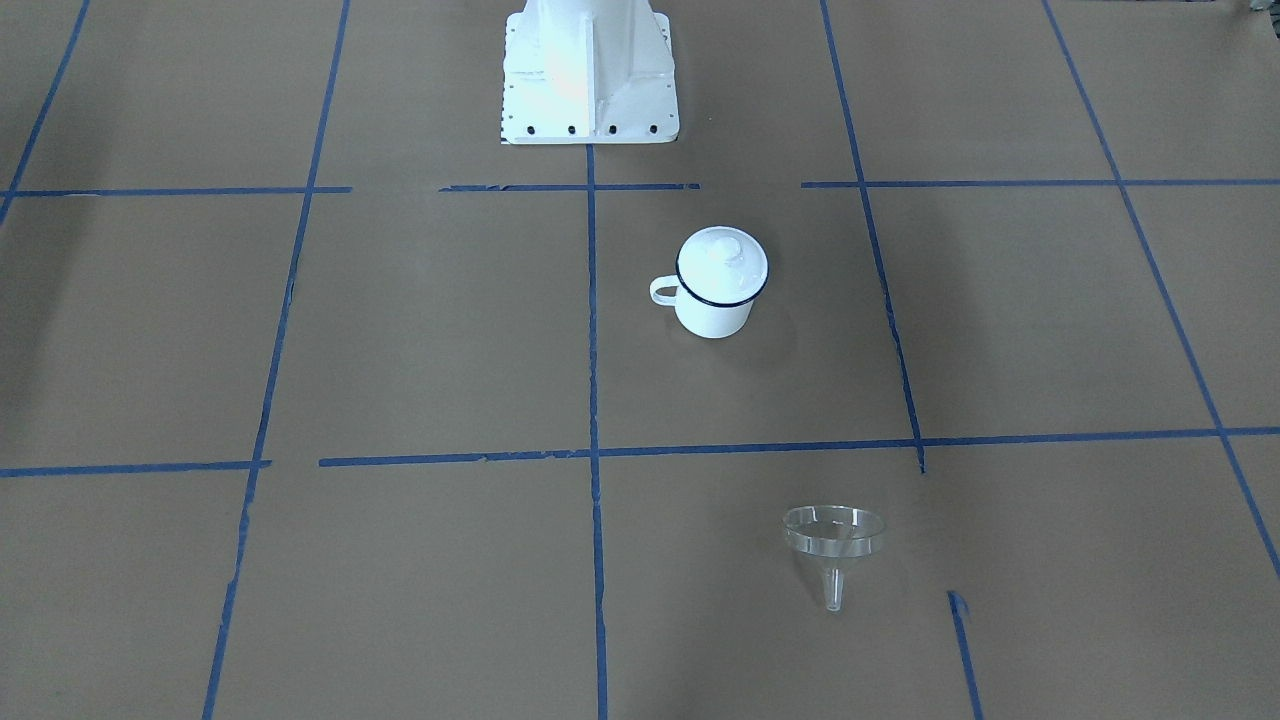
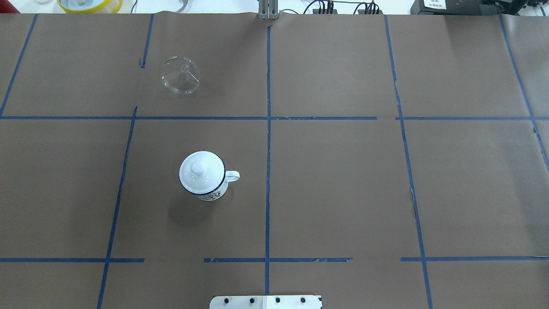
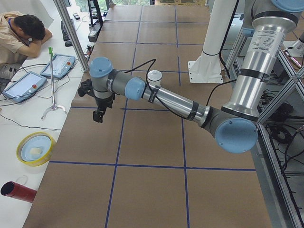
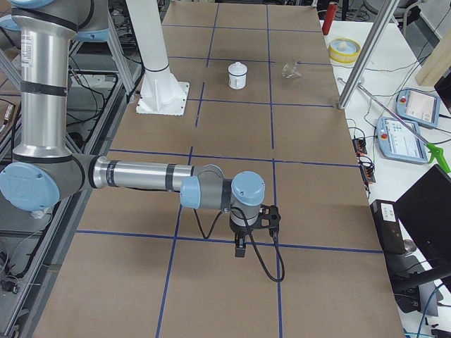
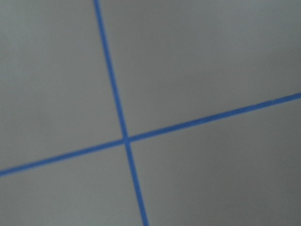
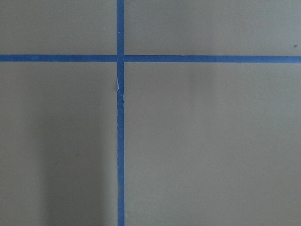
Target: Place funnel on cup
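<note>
The cup [image 2: 201, 177] is a white enamel mug with a dark blue rim, standing left of the centre line with its handle toward the middle. A round white lid with a knob [image 2: 198, 168] sits on it. The cup also shows in the front view [image 1: 716, 285]. The clear funnel [image 2: 180, 75] lies tipped on its side on the paper near the far left, also in the front view [image 1: 833, 540]. My left gripper [image 3: 98, 116] hangs over the table's left end, far from both. My right gripper [image 4: 241, 250] hangs over the right end. I cannot tell whether either is open or shut.
The white robot base [image 1: 590, 80] stands at the near edge. A yellow bowl [image 3: 35, 148], a red cylinder [image 3: 18, 191], a metal post [image 3: 71, 33] and teach pendants lie past the far edge, where a person [image 3: 21, 33] sits. Blue tape lines grid the brown paper.
</note>
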Robot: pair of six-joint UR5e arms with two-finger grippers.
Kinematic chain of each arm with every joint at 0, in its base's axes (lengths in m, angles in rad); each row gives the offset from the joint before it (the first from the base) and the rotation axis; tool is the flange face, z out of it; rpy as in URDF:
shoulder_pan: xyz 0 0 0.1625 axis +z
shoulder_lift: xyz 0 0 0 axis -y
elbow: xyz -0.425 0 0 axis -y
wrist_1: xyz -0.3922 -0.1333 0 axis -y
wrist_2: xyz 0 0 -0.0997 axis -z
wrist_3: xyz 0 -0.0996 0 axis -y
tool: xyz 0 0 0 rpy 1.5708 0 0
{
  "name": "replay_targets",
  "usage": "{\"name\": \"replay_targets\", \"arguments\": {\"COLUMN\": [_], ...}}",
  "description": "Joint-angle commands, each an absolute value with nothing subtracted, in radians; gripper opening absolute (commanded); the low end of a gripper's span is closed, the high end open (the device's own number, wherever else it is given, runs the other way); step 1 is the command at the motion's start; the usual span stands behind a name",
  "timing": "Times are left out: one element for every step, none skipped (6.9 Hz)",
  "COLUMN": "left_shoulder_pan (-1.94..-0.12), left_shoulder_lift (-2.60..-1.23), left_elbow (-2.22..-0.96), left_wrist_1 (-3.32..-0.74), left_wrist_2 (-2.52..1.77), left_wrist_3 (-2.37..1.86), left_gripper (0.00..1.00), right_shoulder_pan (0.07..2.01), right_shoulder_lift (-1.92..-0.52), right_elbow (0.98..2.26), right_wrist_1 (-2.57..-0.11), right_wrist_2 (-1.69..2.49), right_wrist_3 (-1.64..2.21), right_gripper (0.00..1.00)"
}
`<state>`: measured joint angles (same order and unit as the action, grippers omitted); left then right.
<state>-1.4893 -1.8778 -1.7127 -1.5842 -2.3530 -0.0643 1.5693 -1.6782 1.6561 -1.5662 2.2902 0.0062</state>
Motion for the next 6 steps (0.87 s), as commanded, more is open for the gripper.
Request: {"name": "replay_targets", "arguments": {"left_shoulder_pan": [-1.486,-1.423,-1.288,-1.149,-1.008,-0.914], "left_shoulder_lift": [-1.901,-1.858,-1.859,-1.864,-1.884,-1.955], "left_elbow": [-1.810,-1.839,-1.845,-1.892,-1.928,-1.928], "left_wrist_1": [-1.762,-1.848,-1.850,-1.848,-1.847,-1.788], "left_wrist_2": [-2.361,-2.373,-2.454,-2.418,-2.311,-2.260], "left_wrist_3": [-0.379,-0.405,-0.511,-0.736,-0.925,-1.059], "left_gripper": [1.00,1.00,1.00,1.00,1.00,1.00], "right_shoulder_pan": [1.569,1.569,1.569,1.569,1.569,1.569], "right_shoulder_lift": [-1.678,-1.678,-1.678,-1.678,-1.678,-1.678], "right_elbow": [1.657,1.657,1.657,1.657,1.657,1.657], "right_wrist_1": [-1.566,-1.566,-1.566,-1.566,-1.566,-1.566], "right_wrist_2": [2.290,2.290,2.290,2.290,2.290,2.290], "right_wrist_3": [0.006,0.006,0.006,0.006,0.006,0.006], "right_gripper": [1.00,1.00,1.00,1.00,1.00,1.00]}}
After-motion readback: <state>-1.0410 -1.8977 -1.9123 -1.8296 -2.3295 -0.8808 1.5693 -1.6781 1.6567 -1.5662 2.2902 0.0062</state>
